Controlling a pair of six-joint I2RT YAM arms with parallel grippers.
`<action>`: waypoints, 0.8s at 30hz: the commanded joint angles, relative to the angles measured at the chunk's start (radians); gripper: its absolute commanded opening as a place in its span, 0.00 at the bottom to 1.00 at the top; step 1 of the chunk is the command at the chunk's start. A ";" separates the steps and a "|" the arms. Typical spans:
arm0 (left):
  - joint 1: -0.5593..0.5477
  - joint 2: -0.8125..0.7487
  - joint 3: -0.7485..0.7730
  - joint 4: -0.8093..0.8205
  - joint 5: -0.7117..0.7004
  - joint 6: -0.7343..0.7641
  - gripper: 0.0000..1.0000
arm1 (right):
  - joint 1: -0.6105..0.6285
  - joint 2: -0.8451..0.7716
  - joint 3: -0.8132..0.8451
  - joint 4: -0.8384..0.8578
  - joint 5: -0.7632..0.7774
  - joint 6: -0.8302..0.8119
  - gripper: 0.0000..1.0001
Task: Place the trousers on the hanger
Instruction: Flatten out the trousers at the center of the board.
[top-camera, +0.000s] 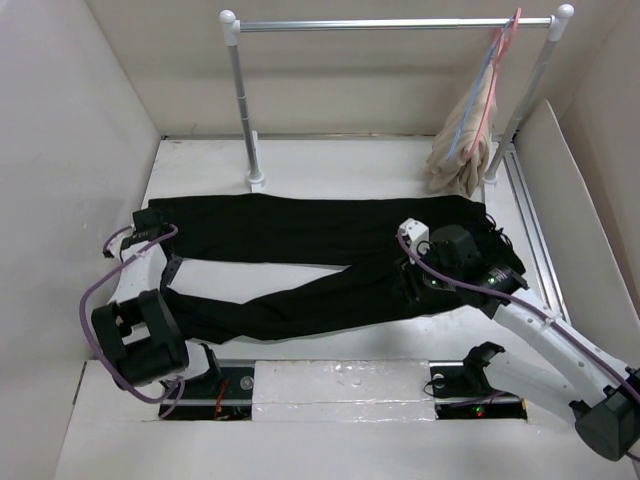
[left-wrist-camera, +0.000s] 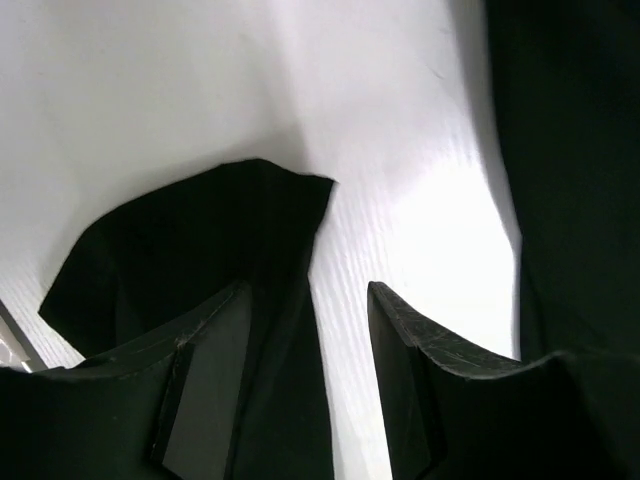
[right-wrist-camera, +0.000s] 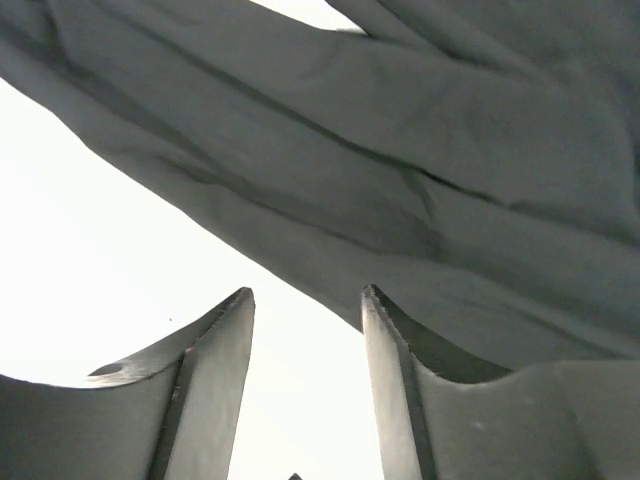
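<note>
The black trousers (top-camera: 320, 235) lie flat on the white table, waist to the right and both legs running left. My left gripper (top-camera: 158, 226) is at the hem of the near leg. In the left wrist view it (left-wrist-camera: 310, 290) is open, with the hem corner (left-wrist-camera: 200, 240) lying by its left finger. My right gripper (top-camera: 412, 282) hovers over the near leg close to the crotch. In the right wrist view it (right-wrist-camera: 307, 292) is open and empty at the fabric's edge (right-wrist-camera: 400, 170). The light-blue hanger (top-camera: 481, 82) hangs on the rail at the back right.
A metal clothes rail (top-camera: 390, 24) on two posts stands at the back. A pink hanger (top-camera: 498, 70) with a beige garment (top-camera: 462, 150) hangs beside the blue hanger. White walls close in left and right. A metal track (top-camera: 530, 230) runs along the right side.
</note>
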 joint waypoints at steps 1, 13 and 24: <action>0.041 0.014 0.016 0.023 -0.059 -0.031 0.46 | 0.042 0.005 0.092 -0.035 0.048 -0.068 0.53; 0.102 0.178 0.050 0.163 0.013 0.117 0.45 | 0.109 0.085 0.173 0.008 0.096 -0.014 0.55; 0.069 -0.030 0.174 0.065 0.121 0.146 0.00 | 0.177 0.130 0.198 0.043 0.171 0.046 0.56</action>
